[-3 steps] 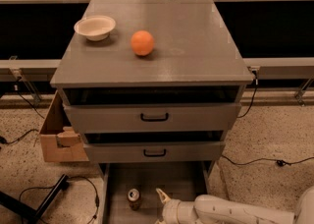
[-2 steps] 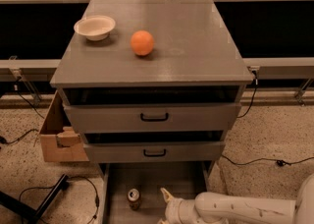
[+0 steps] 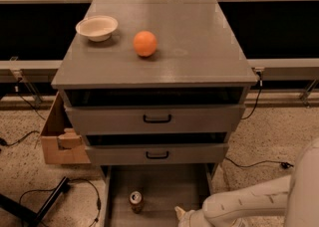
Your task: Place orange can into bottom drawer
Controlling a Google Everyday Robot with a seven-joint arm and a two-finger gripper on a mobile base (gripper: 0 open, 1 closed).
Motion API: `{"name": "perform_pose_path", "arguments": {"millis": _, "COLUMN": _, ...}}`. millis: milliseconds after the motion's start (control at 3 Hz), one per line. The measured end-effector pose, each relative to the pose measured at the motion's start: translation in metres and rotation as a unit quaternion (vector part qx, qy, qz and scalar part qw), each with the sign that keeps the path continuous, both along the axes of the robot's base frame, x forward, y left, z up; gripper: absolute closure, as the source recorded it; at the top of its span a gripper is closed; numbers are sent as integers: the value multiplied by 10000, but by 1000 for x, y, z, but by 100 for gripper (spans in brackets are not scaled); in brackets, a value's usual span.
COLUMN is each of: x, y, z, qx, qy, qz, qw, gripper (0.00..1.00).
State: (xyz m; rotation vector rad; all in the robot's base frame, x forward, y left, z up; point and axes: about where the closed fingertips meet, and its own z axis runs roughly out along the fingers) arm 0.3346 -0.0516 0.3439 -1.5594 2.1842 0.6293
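Observation:
The orange can (image 3: 136, 201) stands upright on the floor of the bottom drawer (image 3: 167, 183), near its front left. The drawer is pulled out under the two upper drawers. My gripper (image 3: 180, 215) is at the lower edge of the view, over the drawer's front right part. It is to the right of the can and apart from it. My white arm (image 3: 249, 203) reaches in from the lower right. The gripper holds nothing that I can see.
A round orange fruit (image 3: 145, 43) and a white bowl (image 3: 97, 27) sit on the grey cabinet top (image 3: 199, 47). A cardboard box (image 3: 59, 140) stands left of the cabinet. Cables (image 3: 259, 162) and a black stand leg (image 3: 35, 212) lie on the floor.
My gripper has drawn back to the right and up, away from the can. The can stays upright in the drawer.

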Motion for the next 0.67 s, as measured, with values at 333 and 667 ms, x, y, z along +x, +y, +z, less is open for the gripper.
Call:
{"name": "perform_pose_path", "arguments": {"millis": 333, "x": -39, "y": -32, "z": 33, "qx": -701, "qy": 571, "qz": 48, "qw": 9959, "gripper": 0}}
{"name": "perform_pose_path", "arguments": {"millis": 667, "x": -60, "y": -47, "z": 77, "qx": -1502, "qy": 554, "qz": 156, "qw": 9870, "gripper": 0}}
